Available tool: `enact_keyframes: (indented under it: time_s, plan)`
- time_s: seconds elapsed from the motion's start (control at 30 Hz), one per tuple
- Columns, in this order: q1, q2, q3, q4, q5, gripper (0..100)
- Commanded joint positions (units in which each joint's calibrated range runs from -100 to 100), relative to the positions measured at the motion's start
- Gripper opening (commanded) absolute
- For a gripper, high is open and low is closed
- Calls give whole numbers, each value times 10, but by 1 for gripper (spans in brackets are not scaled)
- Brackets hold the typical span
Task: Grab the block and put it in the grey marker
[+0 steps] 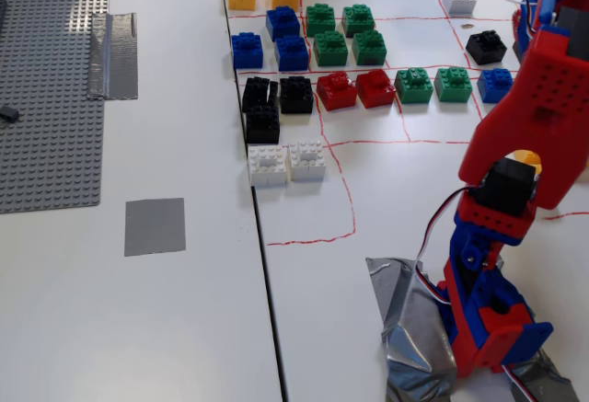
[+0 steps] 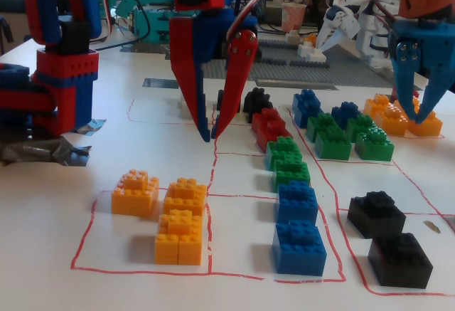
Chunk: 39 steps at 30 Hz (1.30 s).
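Red-and-blue plastic arm (image 1: 526,135), black servos, red/white/black cables, long tapered red claw (image 2: 210,136).

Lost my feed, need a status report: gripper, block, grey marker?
Gripper open, empty, hanging above the table. Blue blocks unpicked, right of it. Grey marker bare.

Grey marker (image 1: 155,226) bare, bricks apart.

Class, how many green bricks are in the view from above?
6 green bricks: four in a square right of the blue bricks, two in the row right of the red bricks. The arm may hide others.
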Motion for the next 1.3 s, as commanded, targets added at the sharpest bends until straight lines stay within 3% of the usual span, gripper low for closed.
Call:
enact_keyframes:
  time_s: [0.0,0.37,0.77,1.27]
  plan:
    - [39,-11,-79,9,23,0]
    - [115,133,-291,27,85,11]
    - [98,215,-356,17,93,25]
    - [75,312,-456,14,77,25]
